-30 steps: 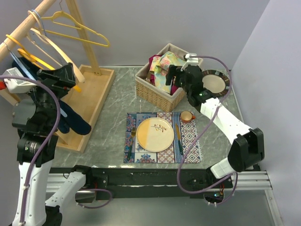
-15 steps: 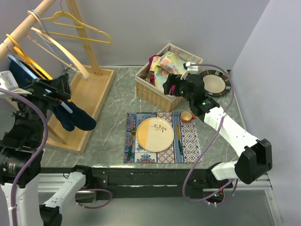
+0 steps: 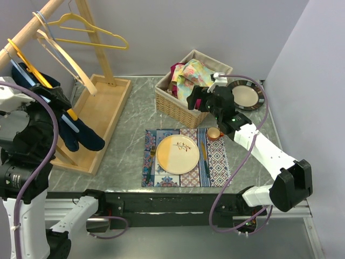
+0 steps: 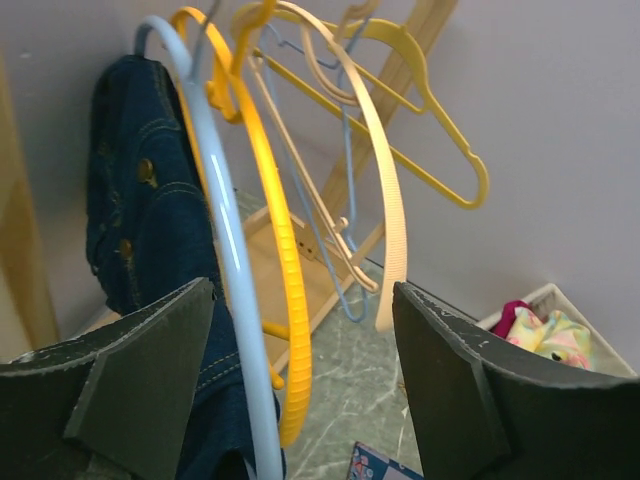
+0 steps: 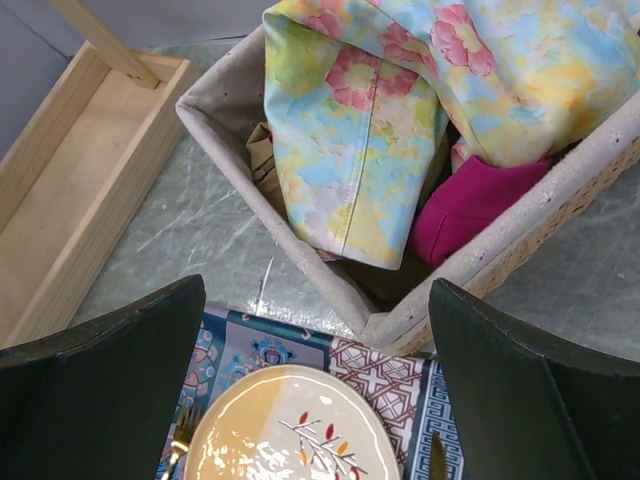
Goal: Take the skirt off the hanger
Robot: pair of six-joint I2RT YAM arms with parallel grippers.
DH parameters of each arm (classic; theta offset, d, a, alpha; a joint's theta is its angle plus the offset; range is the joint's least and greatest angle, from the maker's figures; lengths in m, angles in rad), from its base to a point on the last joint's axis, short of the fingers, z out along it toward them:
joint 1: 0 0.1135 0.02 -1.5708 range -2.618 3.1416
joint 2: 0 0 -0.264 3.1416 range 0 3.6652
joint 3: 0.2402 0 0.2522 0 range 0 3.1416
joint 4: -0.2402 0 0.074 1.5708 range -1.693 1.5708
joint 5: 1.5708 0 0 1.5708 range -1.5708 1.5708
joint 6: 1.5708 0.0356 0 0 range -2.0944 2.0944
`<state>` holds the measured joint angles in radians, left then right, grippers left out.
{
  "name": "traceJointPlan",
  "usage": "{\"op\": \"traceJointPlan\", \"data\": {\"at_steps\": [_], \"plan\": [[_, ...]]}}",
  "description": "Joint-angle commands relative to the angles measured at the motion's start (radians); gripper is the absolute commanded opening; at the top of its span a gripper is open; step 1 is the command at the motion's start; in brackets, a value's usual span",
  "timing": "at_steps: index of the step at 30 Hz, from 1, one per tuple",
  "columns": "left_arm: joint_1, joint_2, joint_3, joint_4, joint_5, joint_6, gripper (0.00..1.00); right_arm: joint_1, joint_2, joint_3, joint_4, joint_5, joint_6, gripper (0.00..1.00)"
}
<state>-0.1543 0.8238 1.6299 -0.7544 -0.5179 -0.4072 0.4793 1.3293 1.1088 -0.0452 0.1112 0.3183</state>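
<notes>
A dark blue denim skirt hangs on a light blue hanger at the near end of the wooden rail. In the left wrist view the skirt drapes over the light blue hanger, with a yellow hanger right beside it. My left gripper is open; both hangers pass between its fingers, touching neither. My right gripper is open and empty, hovering over the near edge of the basket.
Yellow and cream hangers hang further along the rail. The rack's wooden base tray lies below. A wicker basket of clothes, a placemat with a plate, cutlery, a small cup and a dark plate are on the table.
My left arm has drawn back to the left, and the skirt and its hanger swung with it. My right gripper has moved a little nearer, from above the basket to its near edge.
</notes>
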Motion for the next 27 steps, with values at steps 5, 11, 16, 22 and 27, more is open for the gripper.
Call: {"op": "traceJointPlan", "data": {"at_steps": [5,11,16,22,27], "plan": [[-0.001,0.005,0.007,-0.020,-0.093,0.038,0.69,0.025,-0.015,0.031,0.004,0.034,0.001,1.00],[-0.001,0.074,0.056,-0.094,-0.158,-0.005,0.61,0.039,-0.013,0.045,-0.007,0.039,-0.008,1.00],[-0.001,0.092,0.016,-0.066,-0.165,0.004,0.55,0.044,-0.036,0.011,0.024,0.039,-0.001,1.00],[-0.001,0.107,0.001,-0.082,-0.200,-0.012,0.40,0.056,-0.030,0.032,0.008,0.047,0.001,1.00],[-0.001,0.086,-0.015,-0.080,-0.235,-0.016,0.29,0.074,-0.035,0.022,0.022,0.064,-0.005,1.00]]}}
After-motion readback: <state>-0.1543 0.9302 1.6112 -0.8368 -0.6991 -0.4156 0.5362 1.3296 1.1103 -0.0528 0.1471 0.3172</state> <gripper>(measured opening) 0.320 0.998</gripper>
